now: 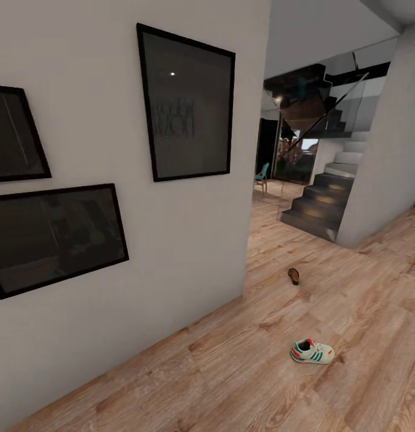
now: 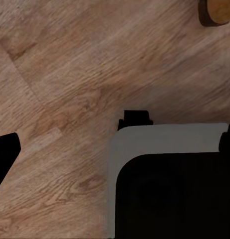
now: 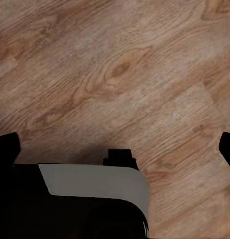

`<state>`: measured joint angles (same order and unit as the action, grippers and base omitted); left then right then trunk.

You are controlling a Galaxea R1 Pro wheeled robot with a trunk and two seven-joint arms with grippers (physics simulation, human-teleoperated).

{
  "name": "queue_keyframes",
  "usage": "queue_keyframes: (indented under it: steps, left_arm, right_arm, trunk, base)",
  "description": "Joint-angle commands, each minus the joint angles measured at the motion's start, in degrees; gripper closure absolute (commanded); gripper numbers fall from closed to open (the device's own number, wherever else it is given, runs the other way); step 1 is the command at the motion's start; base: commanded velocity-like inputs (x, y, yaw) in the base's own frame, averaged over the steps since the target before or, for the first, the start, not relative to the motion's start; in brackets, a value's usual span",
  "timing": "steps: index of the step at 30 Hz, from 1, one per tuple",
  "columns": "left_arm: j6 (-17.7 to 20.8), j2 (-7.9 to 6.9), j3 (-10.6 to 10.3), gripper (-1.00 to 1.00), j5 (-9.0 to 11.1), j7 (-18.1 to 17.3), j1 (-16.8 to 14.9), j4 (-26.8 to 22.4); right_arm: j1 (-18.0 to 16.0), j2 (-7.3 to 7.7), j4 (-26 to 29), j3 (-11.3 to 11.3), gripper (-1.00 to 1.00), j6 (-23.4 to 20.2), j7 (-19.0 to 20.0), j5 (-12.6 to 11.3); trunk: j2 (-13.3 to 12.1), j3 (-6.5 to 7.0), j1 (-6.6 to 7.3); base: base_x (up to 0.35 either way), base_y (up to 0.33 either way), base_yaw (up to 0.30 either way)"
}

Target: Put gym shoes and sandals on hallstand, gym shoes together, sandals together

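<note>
Two of the four pieces of footwear show from my head camera: one gym shoe [image 1: 312,351] lies on the corridor floor [image 1: 231,372] ahead and to my right, and one sandal [image 1: 293,276] lies farther on, near the wall corner [image 1: 246,240]; I judge I am at the approach stage; next I must drive toward the shoe and lower an arm; whether either tool is open or closed I cannot tell from the wrist views.
</note>
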<state>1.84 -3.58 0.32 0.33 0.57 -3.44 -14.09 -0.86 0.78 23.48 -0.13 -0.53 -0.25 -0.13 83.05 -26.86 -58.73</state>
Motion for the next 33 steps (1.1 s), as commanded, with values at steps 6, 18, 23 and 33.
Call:
queue_keyframes:
  steps: [6,18,23,33]
  left_arm:
    - [0.06,-0.02,0.03,-1.0,0.02,0.02,-2.42,-1.9]
    - [-0.62,-0.25,0.1,-1.0,0.15,0.04,-6.84,-8.3]
    - [-8.1,-0.12,0.24,-1.0,0.14,0.0,-6.48,-8.3]
    - [-11.87,-0.12,0.21,-1.0,0.14,0.04,-6.15,-8.13]
  right_arm:
    - [-0.02,0.79,5.06,-0.04,-1.0,-0.08,0.03,-0.07]
    - [-0.02,1.02,15.23,-0.23,-1.0,-0.08,0.31,-0.24]
    - [-0.02,1.04,15.58,-3.13,-1.0,-0.02,0.43,-0.21]
    - [-0.02,0.98,15.44,-4.93,-1.0,0.0,0.51,-0.14]
  trunk:
    - [0.03,-0.06,0.0]
    - [0.03,-0.06,0.0]
    - [0.03,-0.06,0.0]
    - [0.03,-0.06,0.0]
  base:
    - [-0.021,-0.321,-0.056]
    - [-0.017,-0.326,-0.223]
    - [-0.001,-0.184,-0.264]
    - [0.0,-0.018,-0.265]
